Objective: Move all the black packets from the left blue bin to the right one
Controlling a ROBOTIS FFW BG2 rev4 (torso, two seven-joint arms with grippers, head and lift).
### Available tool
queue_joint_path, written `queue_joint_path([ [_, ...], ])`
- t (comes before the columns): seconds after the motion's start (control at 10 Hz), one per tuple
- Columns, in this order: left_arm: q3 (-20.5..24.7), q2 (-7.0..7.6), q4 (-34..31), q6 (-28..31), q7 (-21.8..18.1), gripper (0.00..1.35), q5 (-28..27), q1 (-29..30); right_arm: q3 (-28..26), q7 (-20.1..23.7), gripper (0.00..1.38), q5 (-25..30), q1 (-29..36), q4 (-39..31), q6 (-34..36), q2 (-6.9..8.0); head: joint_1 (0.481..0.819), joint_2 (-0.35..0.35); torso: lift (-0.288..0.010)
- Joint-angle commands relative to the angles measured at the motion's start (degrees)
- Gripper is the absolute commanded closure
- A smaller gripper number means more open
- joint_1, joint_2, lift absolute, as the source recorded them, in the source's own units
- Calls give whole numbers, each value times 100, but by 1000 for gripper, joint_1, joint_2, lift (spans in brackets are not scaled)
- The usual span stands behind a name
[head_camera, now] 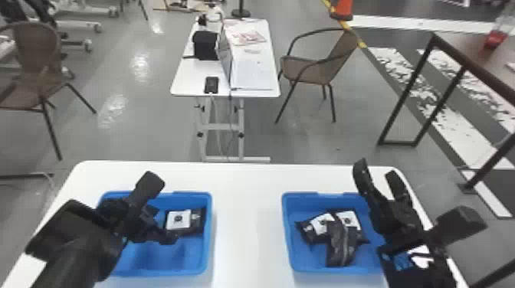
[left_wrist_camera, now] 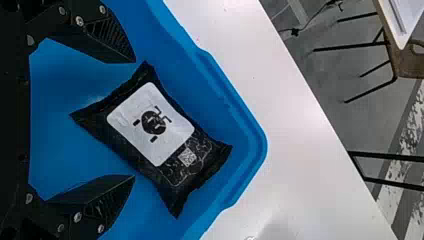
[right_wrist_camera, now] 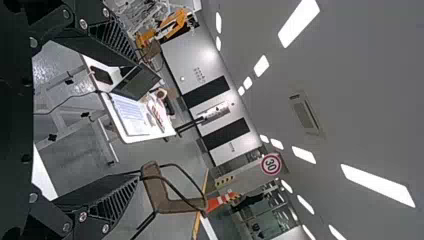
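Lower left: left gripper angled over left blue bin, fingers apart. Lower right: right gripper raised, fingers apart. One black packet in left bin — three packets in right blue bin.

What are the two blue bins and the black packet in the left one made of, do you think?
The left bin and right bin look like smooth, moulded plastic, going by their even blue colour and rounded corners. The black packet seems to be thin, slightly shiny plastic film, given its wrinkles and flat, pressed-looking ends, though foil is possible.
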Motion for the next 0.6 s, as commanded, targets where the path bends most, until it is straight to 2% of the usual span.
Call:
queue_joint_path([
  [0.0,1,38,229,-17,85,225,23,-36,76,5,233,15,22,-62,-10,5,695,-86,0],
  [0.1,-7,82,379,-61,191,257,93,-62,120,5,233,-11,22,-44,-10,5,695,-82,0],
  [0.3,-122,108,590,-263,542,562,93,-133,173,57,233,-64,30,-9,-10,5,695,-62,0],
  [0.4,-95,117,607,-641,639,529,155,-133,191,92,233,-64,22,0,25,5,695,-53,0],
  [0.5,-148,99,642,-667,709,525,216,-159,208,119,233,-91,30,17,42,5,695,-51,0],
])
